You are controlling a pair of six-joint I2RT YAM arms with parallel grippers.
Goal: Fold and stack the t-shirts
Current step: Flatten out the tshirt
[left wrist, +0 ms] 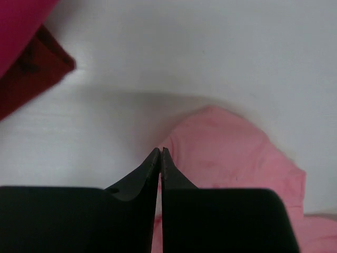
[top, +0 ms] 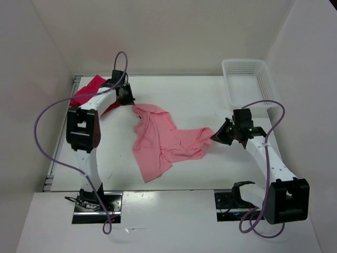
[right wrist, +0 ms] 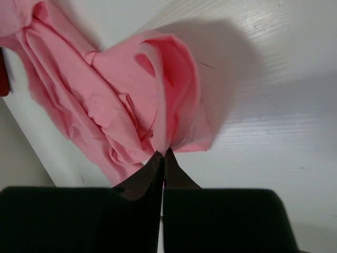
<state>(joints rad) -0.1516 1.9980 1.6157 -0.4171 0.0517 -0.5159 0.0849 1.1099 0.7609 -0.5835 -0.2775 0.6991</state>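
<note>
While the salmon pink t-shirt (top: 158,139) lies crumpled on the table (top: 200,95), spreading it flat looks like the step in hand.
Right arm (top: 268,158) reaches low, right jaws shut on the shirt's edge; next, pull outward. Farther off, left jaws are closed at the collar end, grip unclear. Dark red t-shirt (left wrist: 31,79) and crimson t-shirt (top: 87,89) sit far left.

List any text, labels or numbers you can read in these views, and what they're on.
None can be read.
The pink shirt, crimson shirt, dark red shirt, basket and table show no print.
Nothing legible shows on the arms either.
</note>
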